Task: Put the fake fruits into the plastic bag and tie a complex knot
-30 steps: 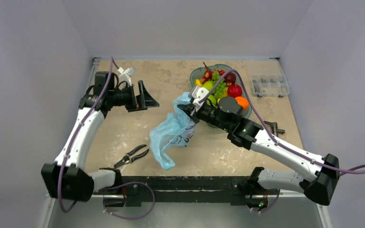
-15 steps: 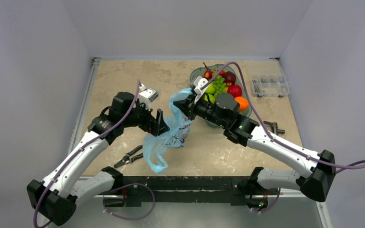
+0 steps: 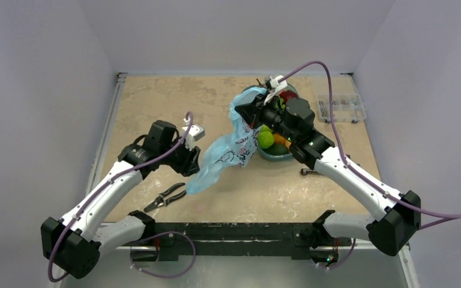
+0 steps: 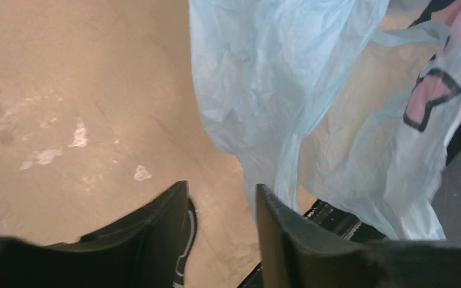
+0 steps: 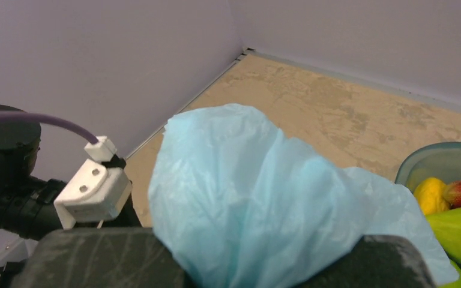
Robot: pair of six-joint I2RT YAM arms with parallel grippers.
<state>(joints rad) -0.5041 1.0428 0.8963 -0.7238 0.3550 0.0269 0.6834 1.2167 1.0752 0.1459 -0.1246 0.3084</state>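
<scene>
Currently thin light-blue printed plastic bag [image 3: 228,153] hangs, top bunched in shut right claw [image 3: 244,111]; left claw [image 4: 219,191] half-open beside lower film, empty. Risk: closure misses slippery film; glossy fake fruits [image 3: 266,139] unbagged in teal oval dish [image 3: 276,157].

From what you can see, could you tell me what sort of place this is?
Likely a robotics lab cell: plain walls enclose a tabletop, with pliers and a clear parts box on it.

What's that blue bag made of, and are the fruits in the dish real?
The plastic bag looks like thin translucent plastic film: it crinkles and the table shows through. The fake fruits seem moulded plastic, evenly coloured with a glossy shine. Their dish looks like tinted see-through plastic, though glass is possible.
</scene>
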